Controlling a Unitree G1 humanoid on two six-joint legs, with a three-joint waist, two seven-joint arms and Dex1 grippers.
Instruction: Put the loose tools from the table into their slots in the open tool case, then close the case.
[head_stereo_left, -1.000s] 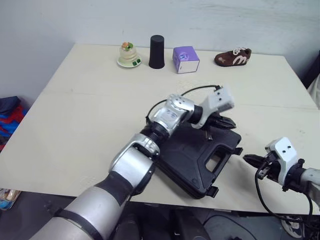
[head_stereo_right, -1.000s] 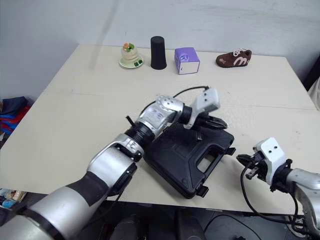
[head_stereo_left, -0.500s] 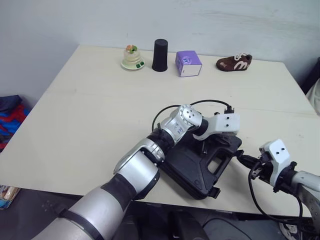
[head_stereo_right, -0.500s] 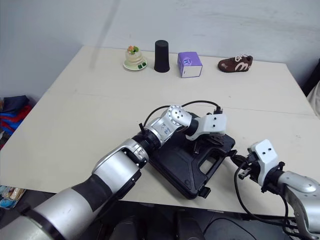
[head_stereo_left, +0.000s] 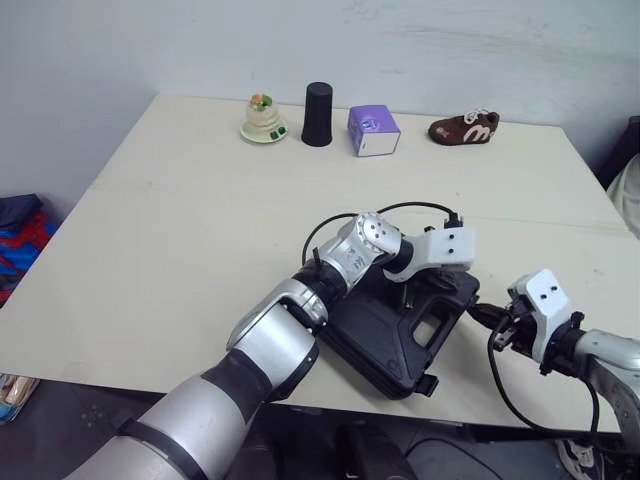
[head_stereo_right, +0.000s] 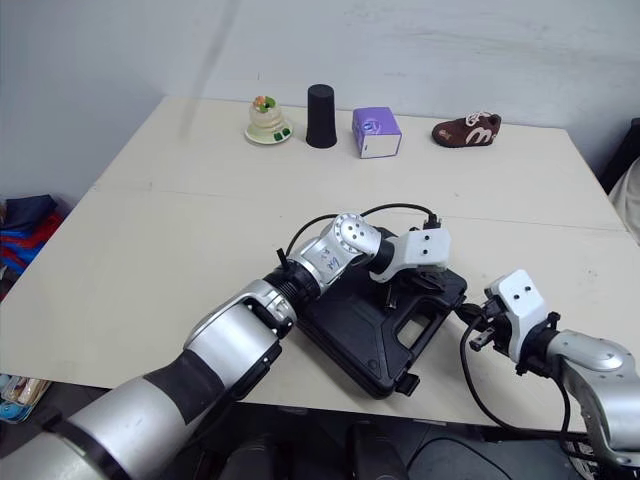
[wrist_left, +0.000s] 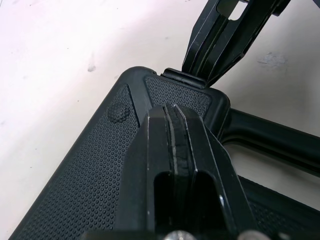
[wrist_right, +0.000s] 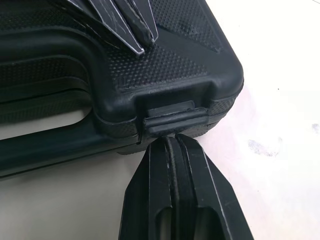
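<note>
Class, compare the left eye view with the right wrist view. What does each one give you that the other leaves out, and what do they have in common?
The left eye view adds the row at the far edge of the table: a figurine dish, a black cup, a purple box and a brown shoe. The right wrist view adds the latch close up, with the shut right gripper meeting it. Both share the closed tool case and the shut left gripper on its lid.

A pale beige worktop (head_stereo_left: 180, 230) stands against a plain, light grey-white wall (head_stereo_left: 450, 40). A faint seam crosses the worktop from side to side. Past its left edge, lower down, are dark floor (head_stereo_left: 70, 420) and a red-and-blue bundle of cloth (head_stereo_left: 15, 235). The light is soft and even.
</note>
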